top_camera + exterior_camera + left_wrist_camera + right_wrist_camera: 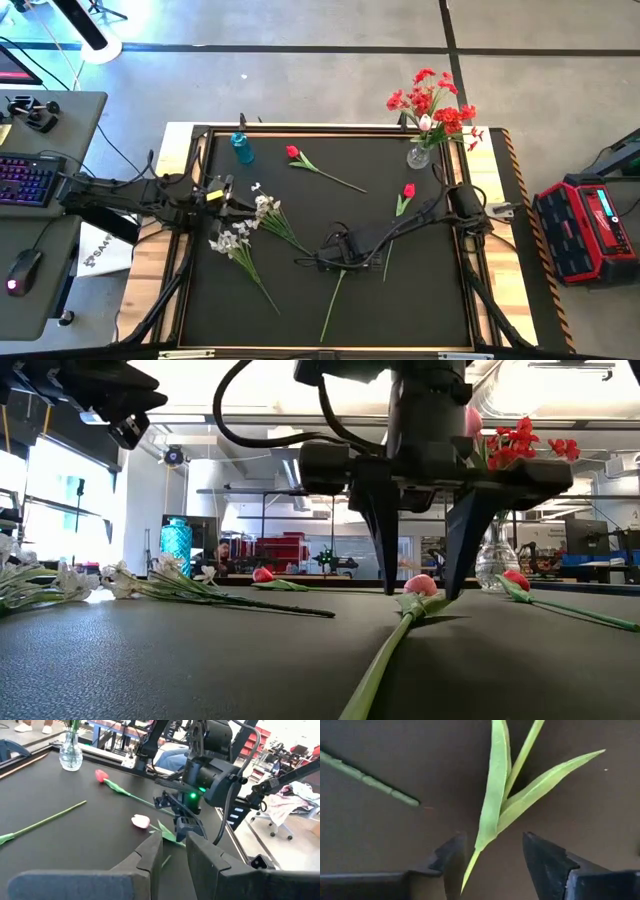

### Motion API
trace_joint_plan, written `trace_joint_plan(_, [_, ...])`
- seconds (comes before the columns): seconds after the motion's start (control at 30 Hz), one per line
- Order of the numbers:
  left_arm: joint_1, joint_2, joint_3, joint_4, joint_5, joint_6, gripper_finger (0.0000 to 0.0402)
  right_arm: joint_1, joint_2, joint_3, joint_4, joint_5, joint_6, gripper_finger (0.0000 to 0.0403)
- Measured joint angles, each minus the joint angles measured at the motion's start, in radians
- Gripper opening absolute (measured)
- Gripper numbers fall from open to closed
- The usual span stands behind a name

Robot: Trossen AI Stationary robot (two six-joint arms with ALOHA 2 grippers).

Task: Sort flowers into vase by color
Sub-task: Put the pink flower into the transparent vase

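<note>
Your right gripper (425, 575) hangs low over the middle of the black mat (420, 300), fingers spread and gripping nothing, straddling the leaves of the pale pink tulip (420, 585). That tulip lies flat with its long axis running from near-left to far-right in the high view: the cut end of the stem (332, 308) points toward the near edge, the bloom end sits hidden under the gripper. The low view shows you the rounded pink bud resting on the mat between the two dark pointed fingers (385, 530). The right wrist view gives the close detail instead: smooth, blade-shaped green leaves (495, 795) fanning from the stem, one tip reaching into the gap between the fingers, plus the cut end of another ribbed stem (370, 782) off to the side.

Your left gripper (222, 195) waits over the left part of the mat, fingers parted with nothing between them, beside two white blossom sprays (262, 208) that lie slanting toward the near side. A red bud (292, 152) lies at the far middle, stem pointing right; a second red bud (408, 190) lies near the right arm. The clear glass vase (419, 155) at the far right corner holds red sprays (430, 100) and one pink tulip. A blue ribbed vase (242, 147) stands at the far left.
</note>
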Motion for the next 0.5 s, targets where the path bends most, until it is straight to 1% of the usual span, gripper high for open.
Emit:
trace_joint_plan(0.13, [0.000, 0.000, 0.000, 0.000, 0.000, 0.000, 0.0074, -0.015, 0.001, 0.000, -0.018, 0.002, -0.044, 0.0163])
trace_joint_plan(0.37, [0.000, 0.000, 0.000, 0.001, -0.001, 0.006, 0.0074, -0.043, 0.001, 0.000, -0.068, -0.011, -0.075, 0.0114])
trace_joint_plan(0.5, [0.000, 0.000, 0.000, 0.001, -0.018, 0.006, 0.0074, -0.046, 0.001, 0.000, -0.065, -0.049, -0.097, 0.0114])
